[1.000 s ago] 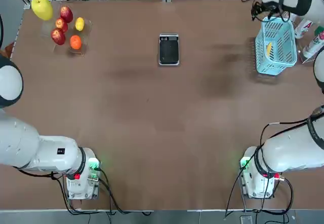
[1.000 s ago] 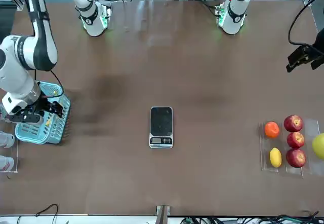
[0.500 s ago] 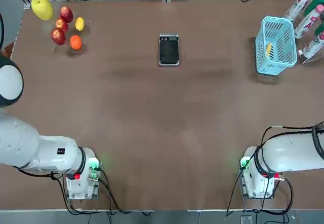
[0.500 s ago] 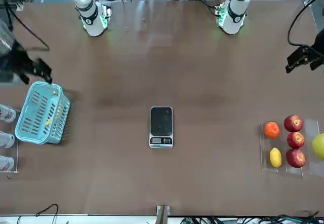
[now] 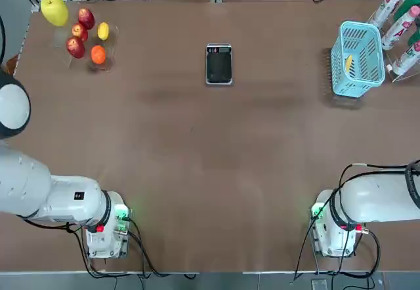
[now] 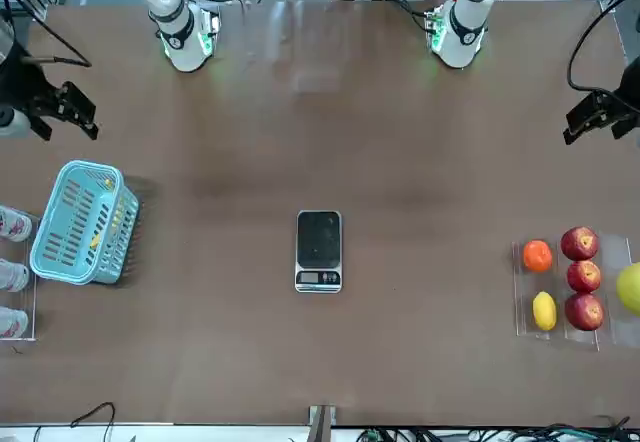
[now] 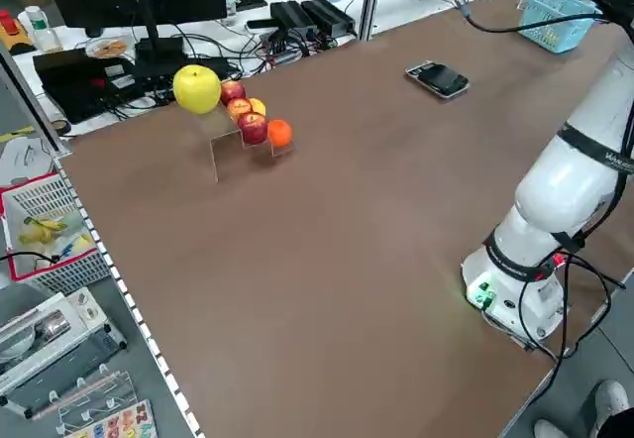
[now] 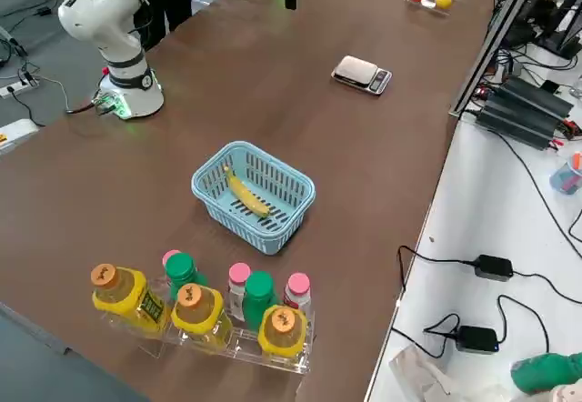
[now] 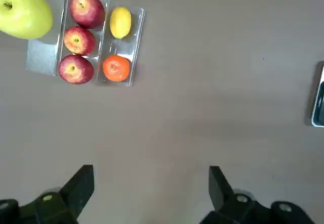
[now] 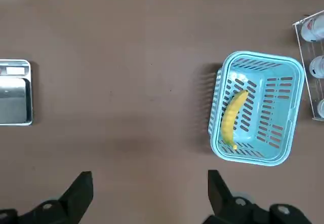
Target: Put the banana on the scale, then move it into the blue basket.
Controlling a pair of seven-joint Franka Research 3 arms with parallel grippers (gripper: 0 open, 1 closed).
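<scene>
The black two-fingered right end effector point(image 10: 150, 172) is open and holds nothing, up over the worktop point(image 5: 197, 145) at about three o'clock, taking twelve as straight out from the robot. The small curved yellow banana point(image 10: 234, 118) lies inside the light blue slotted plastic basket point(image 10: 291, 107) at two o'clock. The flat, black-topped, silver-rimmed scale point(image 5: 218, 63) sits at twelve, bare. At nine, the black left end effector point(image 9: 152, 166) is open too, empty.

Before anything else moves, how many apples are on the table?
4: the red apples, in one row in the clear tray, and the yellow-green one beside them.
</scene>
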